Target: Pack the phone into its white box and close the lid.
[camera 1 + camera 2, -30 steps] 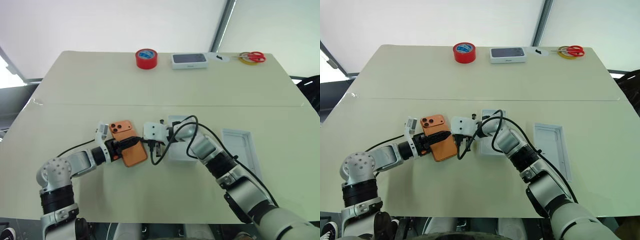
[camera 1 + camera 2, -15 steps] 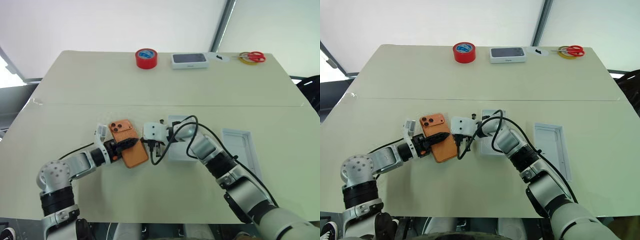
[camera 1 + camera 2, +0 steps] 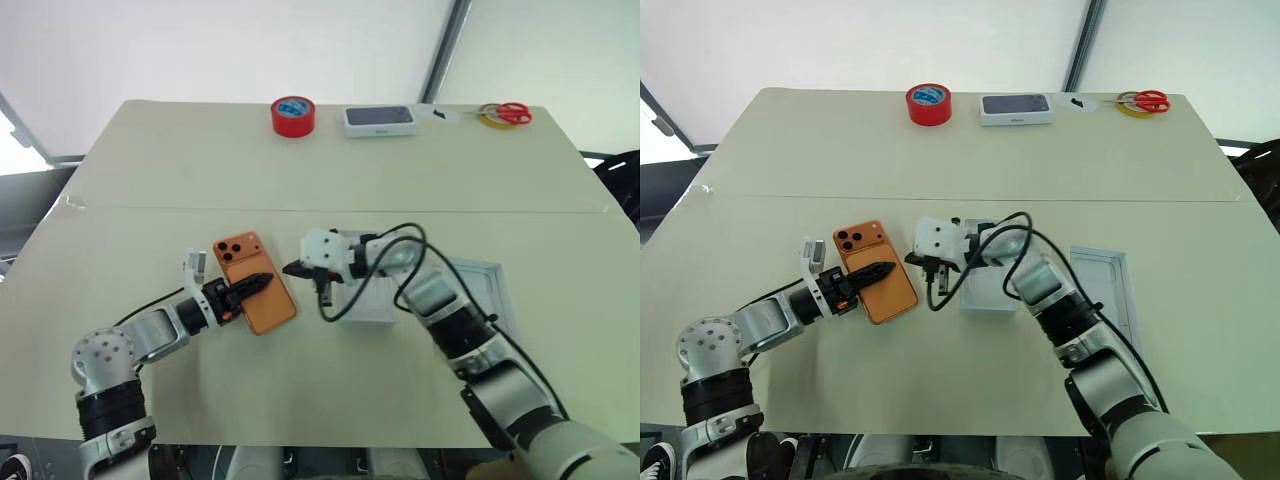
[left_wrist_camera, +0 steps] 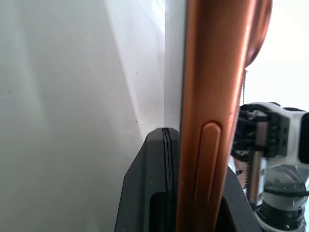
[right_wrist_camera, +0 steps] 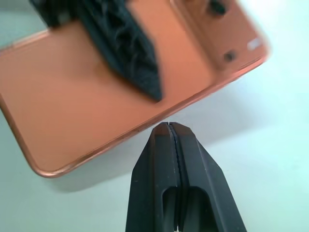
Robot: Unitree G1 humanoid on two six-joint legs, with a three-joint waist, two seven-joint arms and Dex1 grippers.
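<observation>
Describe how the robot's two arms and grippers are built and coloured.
Both arms are silver-grey cylindrical segments with black bands at the joints. Each wrist carries a white boxy housing, and a loose black cable loops from it back along the forearm. The left gripper and right gripper each end in two slim, tapering black fingers; the right wrist view shows ribbed, hollowed sides on the fingers.

Orange phone [image 3: 256, 281] back-up, apparently lifted, beside white box [image 3: 366, 306].

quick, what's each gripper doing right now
Left gripper: shut on the flat orange smartphone.
Right gripper: shut, holding nothing.
</observation>
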